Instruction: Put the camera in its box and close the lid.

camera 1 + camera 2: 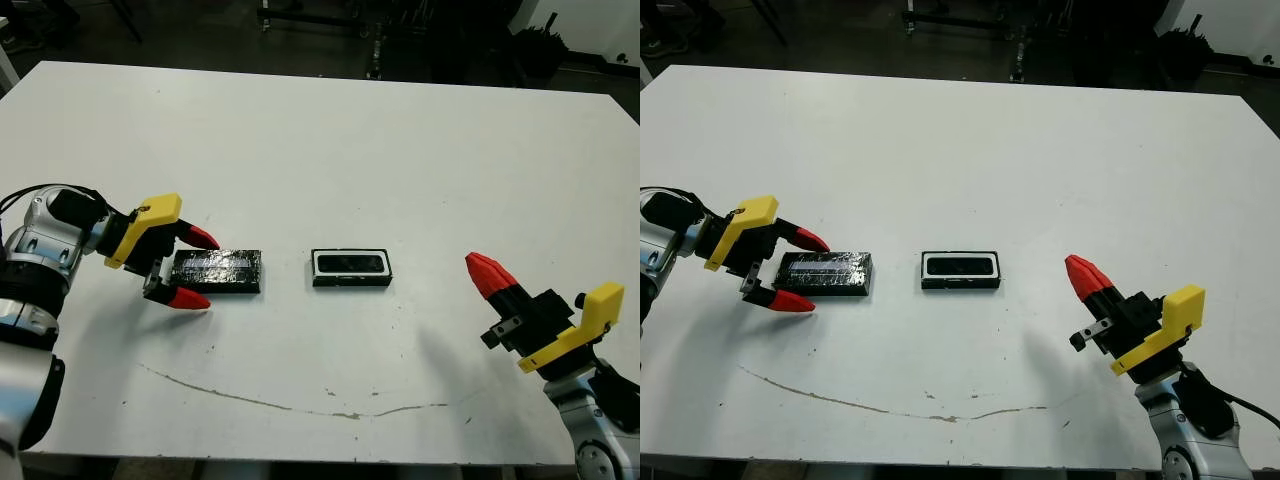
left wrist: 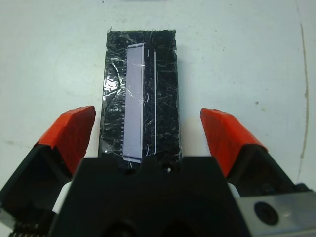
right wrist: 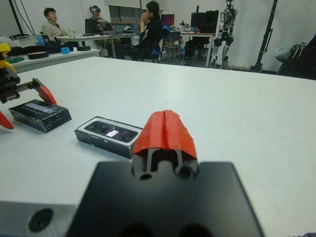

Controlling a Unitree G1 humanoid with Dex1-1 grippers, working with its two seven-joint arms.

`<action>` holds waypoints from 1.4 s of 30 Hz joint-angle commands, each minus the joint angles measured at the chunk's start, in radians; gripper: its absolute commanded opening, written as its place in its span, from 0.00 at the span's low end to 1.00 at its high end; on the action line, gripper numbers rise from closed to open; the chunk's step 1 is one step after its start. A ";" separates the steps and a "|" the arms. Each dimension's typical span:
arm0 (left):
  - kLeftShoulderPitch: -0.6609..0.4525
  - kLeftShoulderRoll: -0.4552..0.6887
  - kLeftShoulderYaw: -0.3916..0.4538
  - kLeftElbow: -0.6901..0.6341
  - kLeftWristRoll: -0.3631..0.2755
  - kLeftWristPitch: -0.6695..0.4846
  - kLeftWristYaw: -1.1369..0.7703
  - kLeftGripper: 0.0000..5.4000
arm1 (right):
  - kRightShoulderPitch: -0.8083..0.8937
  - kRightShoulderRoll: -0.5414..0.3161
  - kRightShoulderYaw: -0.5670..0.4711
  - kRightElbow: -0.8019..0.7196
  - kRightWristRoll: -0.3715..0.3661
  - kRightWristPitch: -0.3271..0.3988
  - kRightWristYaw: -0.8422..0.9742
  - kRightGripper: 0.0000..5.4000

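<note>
The lid (image 1: 218, 271), a flat glossy black panel, lies on the white table left of centre. My left gripper (image 1: 200, 269) is open, one red fingertip on each side of the lid's left end; whether they touch it I cannot tell. The left wrist view shows the lid (image 2: 140, 98) running away between the fingers (image 2: 71, 131). At centre lies the box (image 1: 350, 267), a shallow black tray with a white lining. The black camera (image 1: 351, 263) rests inside it. My right gripper (image 1: 482, 268) is shut and empty, well to the right of the box, above the table.
A thin dark scratch (image 1: 300, 405) runs along the table near its front edge. In the right wrist view, people (image 3: 148, 24) sit at desks far beyond the table. Stands and dark equipment (image 1: 400, 30) line the far side.
</note>
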 commanded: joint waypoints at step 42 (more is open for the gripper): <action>0.092 -0.007 0.099 -0.208 -0.084 0.246 0.129 0.58 | -0.004 -0.033 -0.005 0.019 0.014 -0.003 0.001 0.00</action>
